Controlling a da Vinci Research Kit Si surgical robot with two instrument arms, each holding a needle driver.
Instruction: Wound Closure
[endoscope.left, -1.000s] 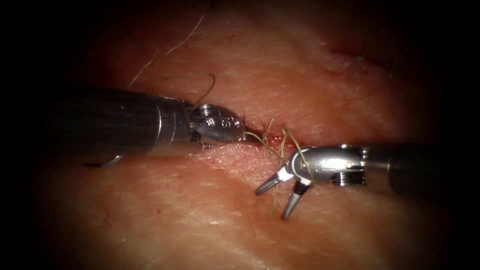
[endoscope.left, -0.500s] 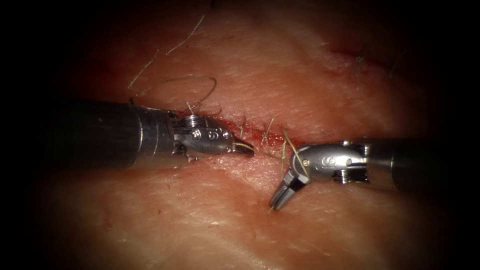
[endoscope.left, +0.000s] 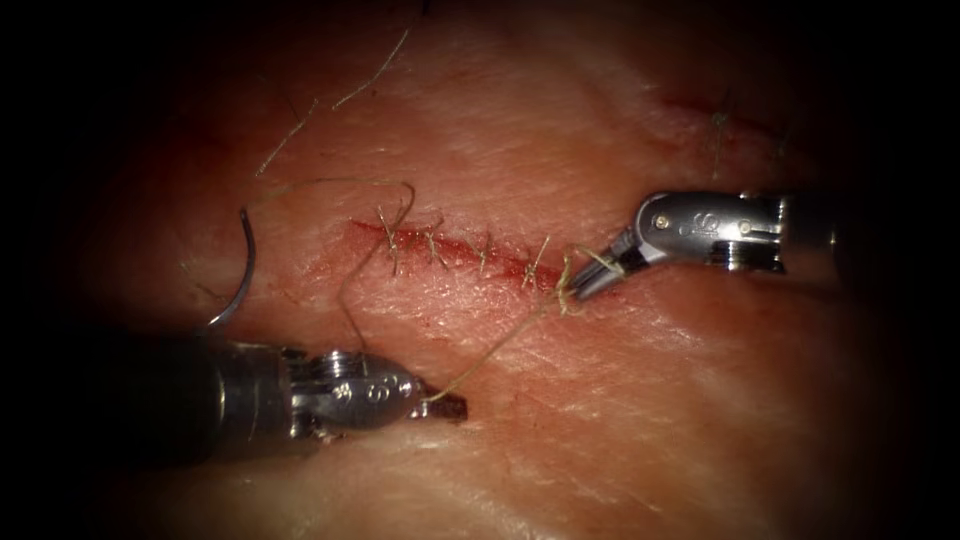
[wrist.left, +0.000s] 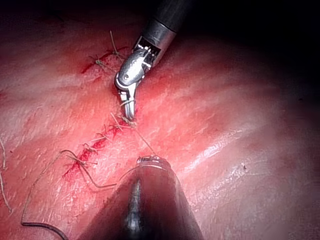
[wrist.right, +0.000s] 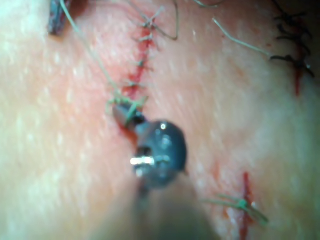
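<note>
The left end effector (endoscope.left: 448, 405) is clenched on the thread (endoscope.left: 500, 350), below the cut (endoscope.left: 450, 250). The right end effector (endoscope.left: 590, 282) is clenched on the thread at the cut's right end, where the strand wraps its tips. The needle (endoscope.left: 240, 270) lies free on the tissue (endoscope.left: 650, 420), left of the cut, held by neither.

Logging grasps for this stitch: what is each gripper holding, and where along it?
Left gripper holds the thread on its strand below the cut. Right gripper holds thread at the knot. The needle lies free on the tissue.
</note>
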